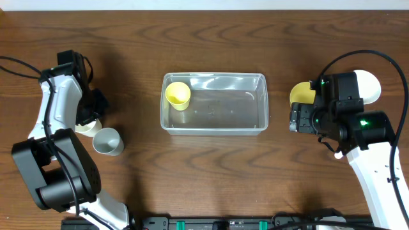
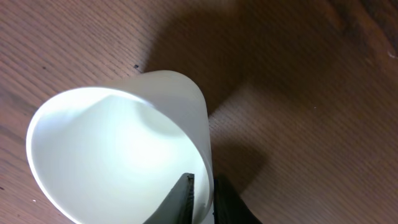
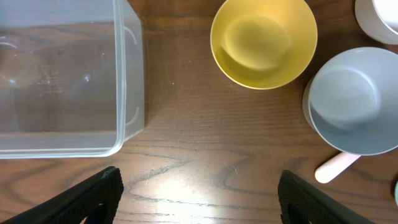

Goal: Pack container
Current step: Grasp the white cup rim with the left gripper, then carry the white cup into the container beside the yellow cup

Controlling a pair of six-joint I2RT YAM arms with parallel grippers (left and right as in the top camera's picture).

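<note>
Left fingers [image 2: 184, 202] are clenched on the white cup [image 2: 118, 155], one inside the rim and one outside. It's a pinch on the wall, likely so the cup can be lifted upright and carried. Right fingers [image 3: 93, 196] stand released over bare surface [image 3: 199, 155], holding nothing, with the yellow bowl [image 3: 264, 40] just ahead of them (probably the next pick). The container [image 1: 214, 130] sits between the two arms, ahead-left of the right fingers, mouth up, its long axis running from one arm towards the other. A yellow cup [image 1: 177, 94] sits in the end nearer the left fingers.
</note>
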